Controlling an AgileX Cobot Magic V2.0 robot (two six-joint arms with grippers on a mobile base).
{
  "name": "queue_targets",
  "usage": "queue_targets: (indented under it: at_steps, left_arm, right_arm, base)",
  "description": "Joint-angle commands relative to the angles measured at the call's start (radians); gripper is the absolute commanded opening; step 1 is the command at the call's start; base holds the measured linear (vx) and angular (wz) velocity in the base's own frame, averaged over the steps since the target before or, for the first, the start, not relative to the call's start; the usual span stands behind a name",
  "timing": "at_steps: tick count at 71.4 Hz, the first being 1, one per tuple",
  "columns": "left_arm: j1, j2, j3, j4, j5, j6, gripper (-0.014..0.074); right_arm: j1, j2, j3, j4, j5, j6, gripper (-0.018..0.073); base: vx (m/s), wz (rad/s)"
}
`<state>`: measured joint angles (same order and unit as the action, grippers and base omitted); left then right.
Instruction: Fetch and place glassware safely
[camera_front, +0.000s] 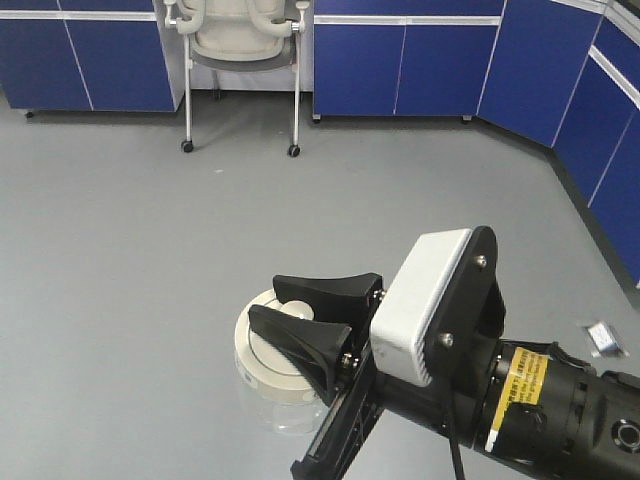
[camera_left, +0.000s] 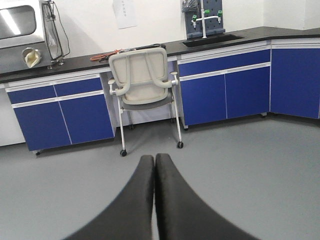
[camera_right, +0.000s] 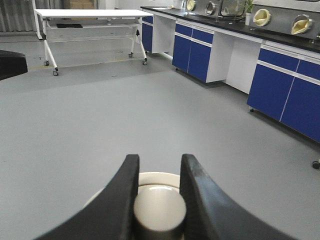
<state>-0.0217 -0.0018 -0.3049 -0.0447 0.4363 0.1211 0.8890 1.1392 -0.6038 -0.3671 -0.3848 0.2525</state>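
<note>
Right gripper narrowly parted, clamping lid knob; left gripper closed.

Jar clear glass; lid smooth cream; floor matt grey.

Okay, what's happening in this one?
The right gripper is closed around the knob of the cream lid on a small glass jar over grey floor. Whether the jar is lifted or resting is unclear. The left gripper is shut and empty, pointing toward a chair by blue cabinets.
</note>
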Motion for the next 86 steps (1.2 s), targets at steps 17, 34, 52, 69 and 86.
queue_targets:
  at_steps: [17,34,52,69,86]
  left_arm:
    - [-0.004,0.012,-0.026,-0.009,-0.065,0.000,-0.0007]
    - [-0.004,0.012,-0.026,-0.009,-0.065,0.000,-0.0007]
    - [-0.004,0.012,-0.026,-0.009,-0.065,0.000,-0.0007]
    - [-0.004,0.012,-0.026,-0.009,-0.065,0.000,-0.0007]
    - [-0.004,0.012,-0.026,-0.009,-0.065,0.000,-0.0007]
  right_arm:
    - [0.002,-0.026,-0.035,0.008,-0.099,-0.004,-0.0003]
    - [0.002,-0.026,-0.035,0.008,-0.099,-0.004,-0.0003]
    - [0.002,-0.026,-0.035,0.008,-0.099,-0.004,-0.0003]
    - [0.002,-0.026,-0.035,0.008,-0.099,-0.004,-0.0003]
    - [0.002,-0.026,-0.035,0.008,-0.099,-0.004,-0.0003]
  base:
    - [0.57,-0.01]
    - [0.56,-0.02]
    - [0.53,-0.01]
    - [0.48,-0.09]
    - [0.39,-0.31]
